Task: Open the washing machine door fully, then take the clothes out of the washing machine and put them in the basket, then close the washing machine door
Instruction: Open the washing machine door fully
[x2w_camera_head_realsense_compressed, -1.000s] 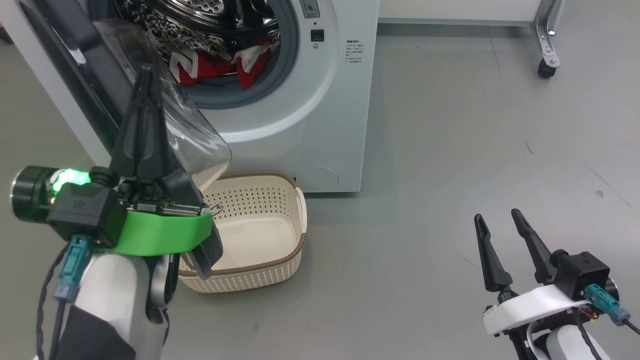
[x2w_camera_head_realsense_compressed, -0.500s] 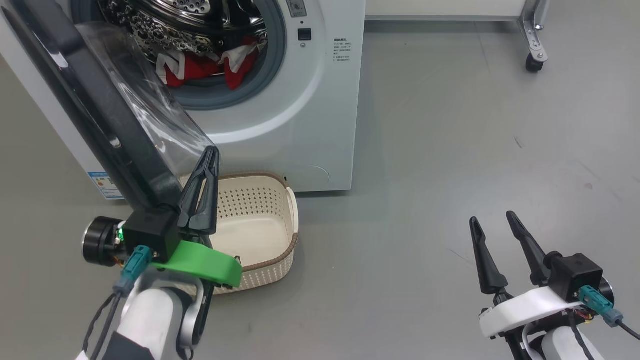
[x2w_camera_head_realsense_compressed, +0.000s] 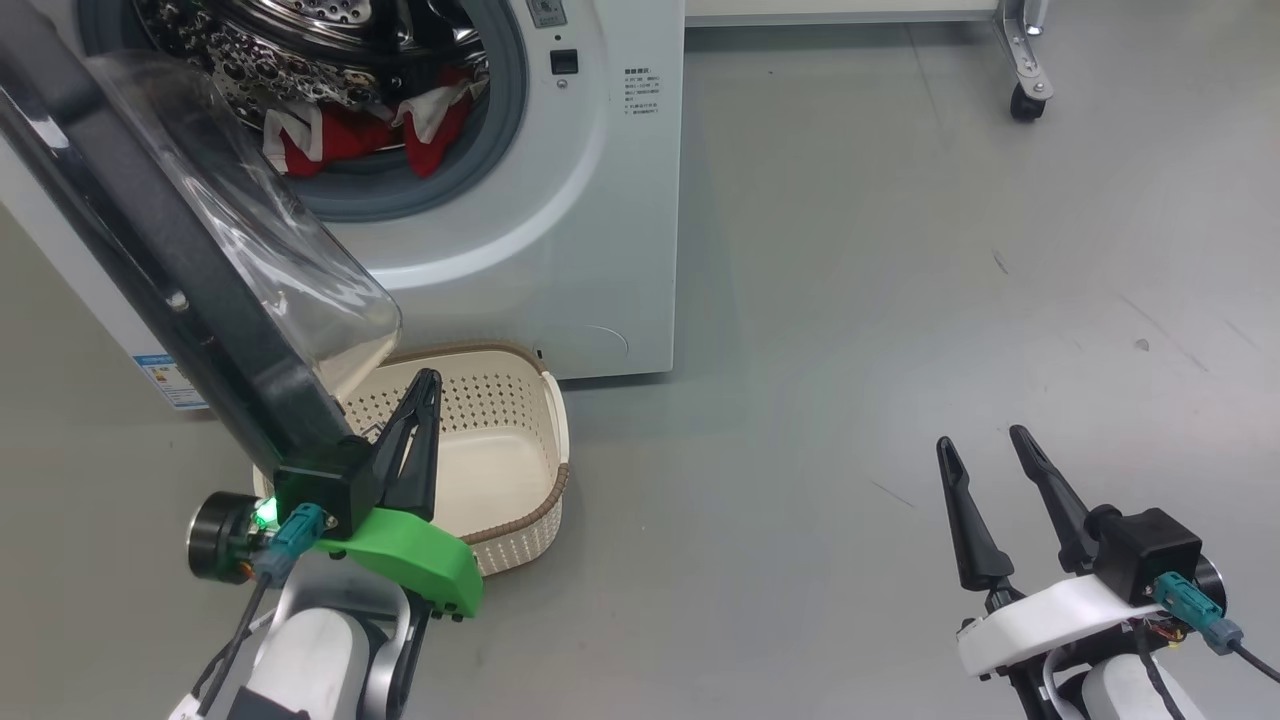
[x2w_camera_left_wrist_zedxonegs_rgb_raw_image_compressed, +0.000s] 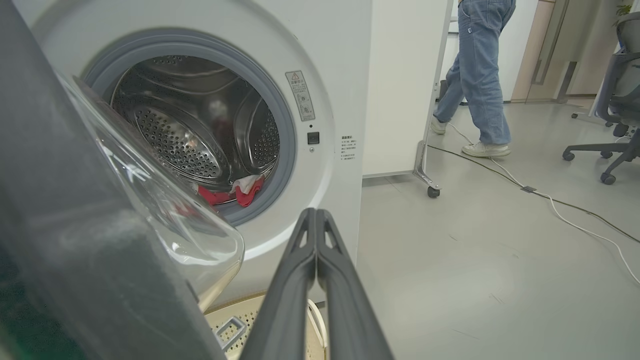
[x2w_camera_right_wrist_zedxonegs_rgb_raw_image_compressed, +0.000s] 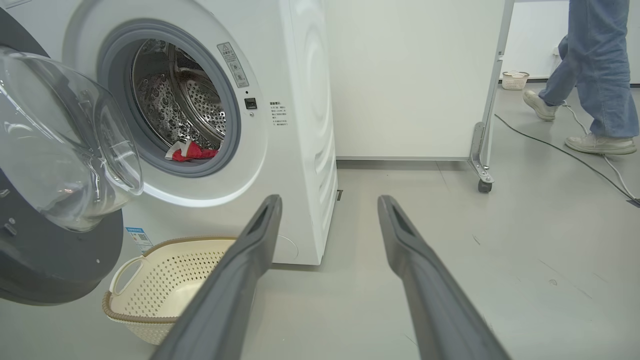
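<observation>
Standing open at the upper left of the head view, the large round washing machine door shows a wide glossy black rim and a bulging clear glass bowl streaked with pale reflections. Behind it the big white front-loading washing machine has smooth panels, a matte grey rubber gasket ringing its mouth and a shiny perforated steel drum. Low at the drum's front edge, against the gasket, lie the crumpled red clothes with white sleeves, soft and jersey-like. A small blue label sticker sits on the machine's lower corner at the left of the frame. On the smooth grey floor, just in front of the machine and beneath the glass bowl, stands the small cream perforated plastic basket, a rounded rectangle with a brown woven-look rim and side handles, its plain cream bottom in open sight. The left gripper, two long dark tapered fingers on a green bracket, is at the lower left, over the basket's near left part and just beside the door's lower edge. In the left wrist view its fingers press together along their length with nothing between them. The right gripper, at the lower right and well apart from the machine, has its fingers spread wide and holds nothing. At the upper right of the wrist views a person in blue jeans and pale shoes stands beside a thin white cable trailing over the floor.
</observation>
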